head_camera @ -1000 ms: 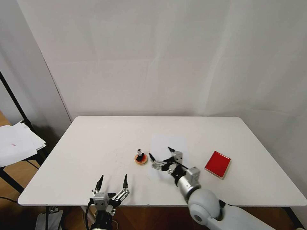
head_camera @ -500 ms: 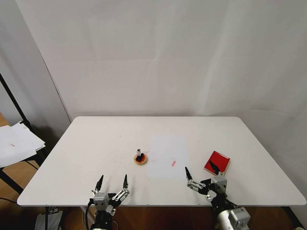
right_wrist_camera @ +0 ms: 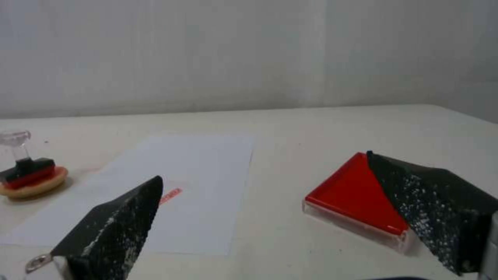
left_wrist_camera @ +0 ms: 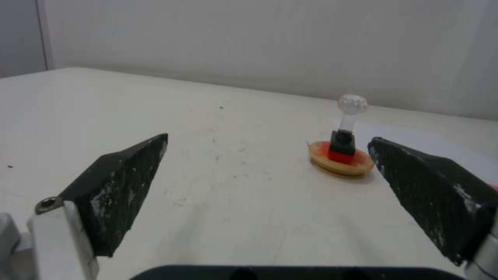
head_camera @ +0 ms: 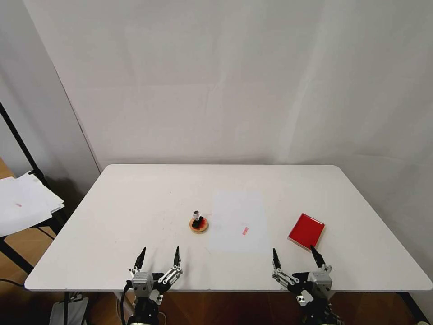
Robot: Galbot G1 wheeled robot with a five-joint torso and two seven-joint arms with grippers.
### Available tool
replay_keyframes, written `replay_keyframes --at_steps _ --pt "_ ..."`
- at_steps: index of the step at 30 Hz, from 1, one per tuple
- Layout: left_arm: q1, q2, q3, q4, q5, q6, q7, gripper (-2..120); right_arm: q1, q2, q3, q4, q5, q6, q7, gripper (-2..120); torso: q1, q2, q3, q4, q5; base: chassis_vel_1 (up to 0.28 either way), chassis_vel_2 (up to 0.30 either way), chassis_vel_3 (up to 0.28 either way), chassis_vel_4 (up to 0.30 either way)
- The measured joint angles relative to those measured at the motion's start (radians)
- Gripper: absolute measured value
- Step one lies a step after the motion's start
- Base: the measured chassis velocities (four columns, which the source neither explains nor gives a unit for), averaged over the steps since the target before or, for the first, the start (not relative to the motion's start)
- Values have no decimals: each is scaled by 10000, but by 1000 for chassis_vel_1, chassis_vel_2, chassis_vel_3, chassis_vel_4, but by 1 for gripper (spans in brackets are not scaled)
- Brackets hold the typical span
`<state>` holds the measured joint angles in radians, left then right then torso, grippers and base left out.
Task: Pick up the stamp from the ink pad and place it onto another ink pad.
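Stamp stands upright on the round pad, black base on the orange-red centre, clear knob on top. Round pad lies on the white table a little nearer the front edge than the back, left of the middle, just beside the left edge of a sheet of paper. Paper carries one small red mark near its front edge.

Square red pad lies flat toward the right edge of the table, well apart from the stamp, nothing on it.

Left gripper at the front edge, left of centre, fingers spread apart, holding nothing. Right gripper at the front edge, just in front of the square pad, fingers likewise spread, holding nothing.
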<state>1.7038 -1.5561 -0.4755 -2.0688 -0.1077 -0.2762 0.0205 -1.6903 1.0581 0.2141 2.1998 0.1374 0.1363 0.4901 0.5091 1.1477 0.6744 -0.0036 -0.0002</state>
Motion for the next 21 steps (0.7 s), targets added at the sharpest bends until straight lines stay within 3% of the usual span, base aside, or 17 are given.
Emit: replay_keyframes --at_steps 21 --pt "0 0 0 0 0 0 0 102 317 -48 -61 -172 705 168 -80 100 0 -2 0 0 1 0 0 0 0"
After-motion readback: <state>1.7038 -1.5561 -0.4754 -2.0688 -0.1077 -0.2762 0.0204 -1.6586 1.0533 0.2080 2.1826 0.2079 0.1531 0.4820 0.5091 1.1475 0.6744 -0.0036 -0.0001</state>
